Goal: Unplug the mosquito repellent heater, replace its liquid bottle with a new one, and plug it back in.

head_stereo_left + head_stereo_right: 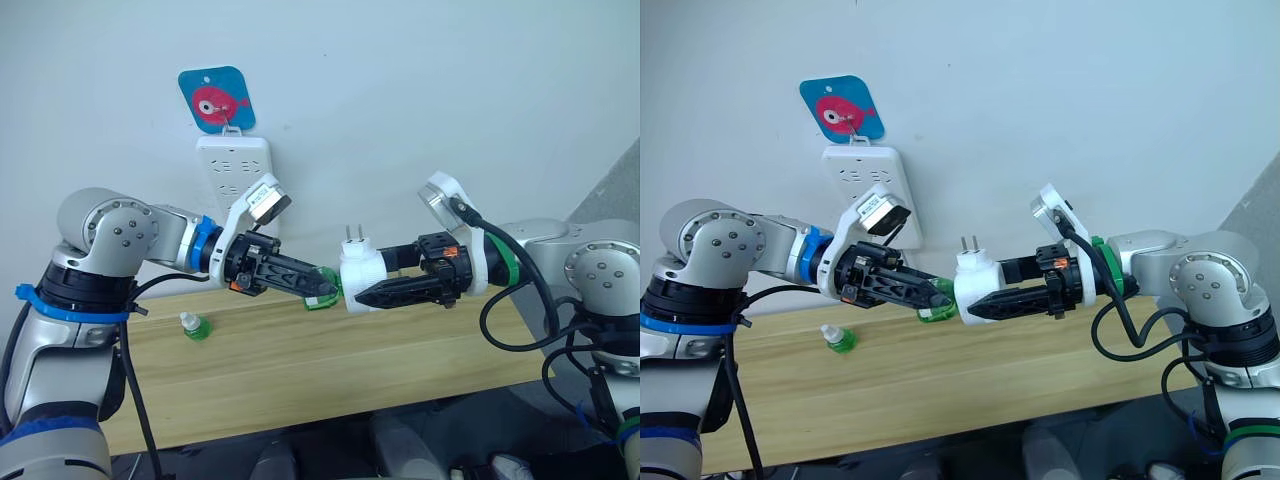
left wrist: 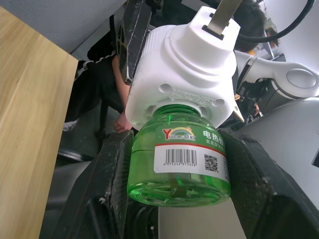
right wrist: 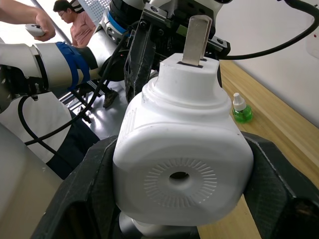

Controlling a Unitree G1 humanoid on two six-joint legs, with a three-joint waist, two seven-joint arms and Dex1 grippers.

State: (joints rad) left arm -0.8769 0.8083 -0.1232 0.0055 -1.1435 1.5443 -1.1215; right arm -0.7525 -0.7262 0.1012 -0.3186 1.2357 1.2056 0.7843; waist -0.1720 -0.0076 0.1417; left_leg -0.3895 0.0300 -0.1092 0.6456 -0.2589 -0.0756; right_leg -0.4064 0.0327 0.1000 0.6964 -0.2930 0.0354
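Right gripper clamps the heater; left gripper grips its bottle.

The green liquid bottle carried a white label with a rainbow logo, the brand "YUHONG", the Chinese characters "电热", a barcode whose digits were too small to read, and a QR code. No other text could be read.
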